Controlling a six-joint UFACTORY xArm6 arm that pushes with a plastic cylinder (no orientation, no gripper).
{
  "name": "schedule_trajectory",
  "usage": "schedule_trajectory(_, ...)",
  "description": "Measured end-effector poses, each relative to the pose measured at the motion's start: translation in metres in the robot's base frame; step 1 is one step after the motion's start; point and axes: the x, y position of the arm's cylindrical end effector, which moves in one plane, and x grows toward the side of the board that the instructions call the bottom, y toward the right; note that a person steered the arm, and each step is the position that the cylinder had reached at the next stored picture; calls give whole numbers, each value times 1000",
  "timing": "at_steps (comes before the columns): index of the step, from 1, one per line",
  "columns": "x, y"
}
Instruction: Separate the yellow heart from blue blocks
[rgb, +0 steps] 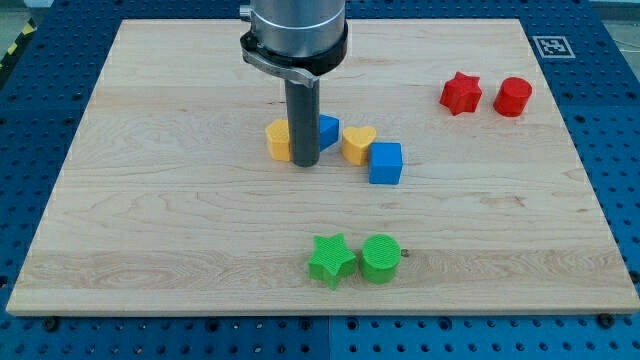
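Observation:
The yellow heart (357, 143) lies near the board's middle, touching the blue cube (386, 163) at its lower right. A second blue block (328, 130), shape partly hidden, sits just left of the heart, behind my rod. A yellow block (279, 140), partly hidden, lies left of the rod. My tip (304, 162) rests on the board between the yellow block and the hidden blue block, a short way left of the heart.
A red star (460, 93) and a red cylinder (513, 96) sit at the view's upper right. A green star (331, 259) and a green cylinder (380, 258) sit near the bottom middle of the wooden board (150, 200).

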Motion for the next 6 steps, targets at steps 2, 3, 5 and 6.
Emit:
schedule_trajectory(2,24,0)
schedule_trajectory(3,58,-42)
schedule_trajectory(5,13,-137)
schedule_trajectory(6,-43,-136)
